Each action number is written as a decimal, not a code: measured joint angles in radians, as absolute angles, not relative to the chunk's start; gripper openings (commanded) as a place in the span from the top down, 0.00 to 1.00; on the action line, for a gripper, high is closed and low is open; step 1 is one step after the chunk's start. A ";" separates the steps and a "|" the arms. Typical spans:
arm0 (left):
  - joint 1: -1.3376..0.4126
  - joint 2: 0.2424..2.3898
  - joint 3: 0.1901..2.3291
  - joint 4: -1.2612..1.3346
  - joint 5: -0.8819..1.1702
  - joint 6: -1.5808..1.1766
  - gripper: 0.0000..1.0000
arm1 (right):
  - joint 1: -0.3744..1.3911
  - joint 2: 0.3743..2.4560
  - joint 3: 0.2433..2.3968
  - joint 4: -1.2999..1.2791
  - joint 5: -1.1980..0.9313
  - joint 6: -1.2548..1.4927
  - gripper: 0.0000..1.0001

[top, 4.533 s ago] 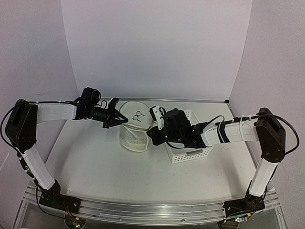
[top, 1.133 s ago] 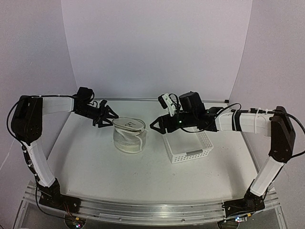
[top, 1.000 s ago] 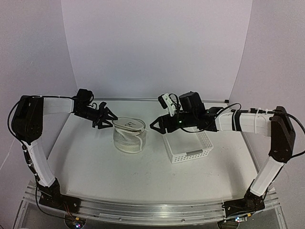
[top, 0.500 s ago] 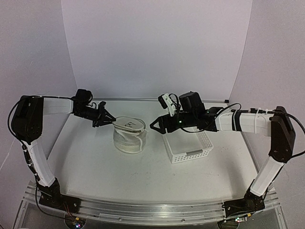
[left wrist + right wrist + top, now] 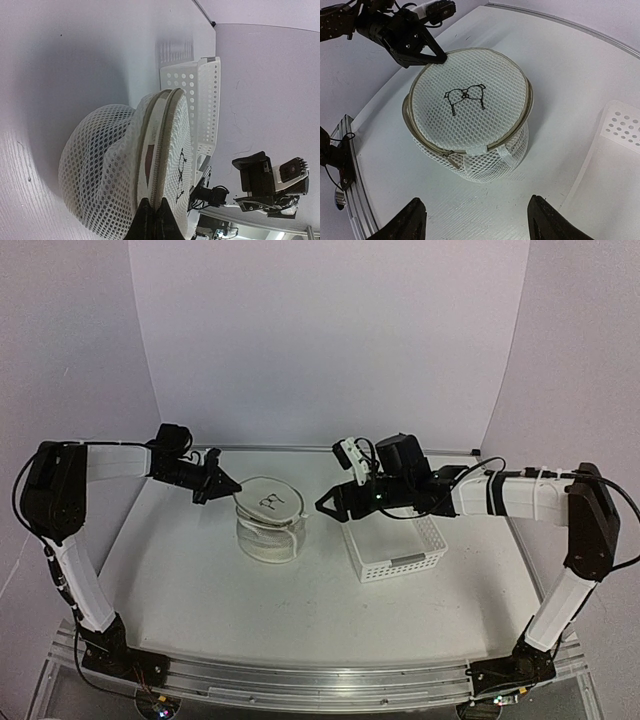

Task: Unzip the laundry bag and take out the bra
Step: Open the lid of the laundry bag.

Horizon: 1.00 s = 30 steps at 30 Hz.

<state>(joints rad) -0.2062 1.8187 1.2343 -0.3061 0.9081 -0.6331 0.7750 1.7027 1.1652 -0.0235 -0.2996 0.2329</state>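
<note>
Left claw (image 5: 233,491) pinched shut on laundry bag (image 5: 268,532) rim, right claw (image 5: 321,507) spread wide, empty, just right of it

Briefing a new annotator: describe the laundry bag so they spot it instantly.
On the white table, look near the middle. The white mesh cylinder laundry bag stands there, just left of the white perforated plastic basket. Unlike the rigid rectangular basket, it is round, soft netting with a tan zipper rim and a small black drawing on its lid.
</note>
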 measured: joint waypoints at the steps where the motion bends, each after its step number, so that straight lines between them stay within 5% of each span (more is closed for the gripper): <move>1: -0.206 1.810 1.234 -0.306 0.904 -0.630 1.00 | 0.775 1.703 1.163 -0.023 -0.299 0.233 0.29; 16: -0.217 1.603 1.234 -0.317 0.791 -0.494 1.00 | 0.775 1.691 1.136 -0.022 -0.241 0.232 0.29; 30: -0.428 1.433 1.235 -0.367 0.570 -0.258 1.00 | 0.775 1.608 1.073 -0.013 -0.144 0.233 0.28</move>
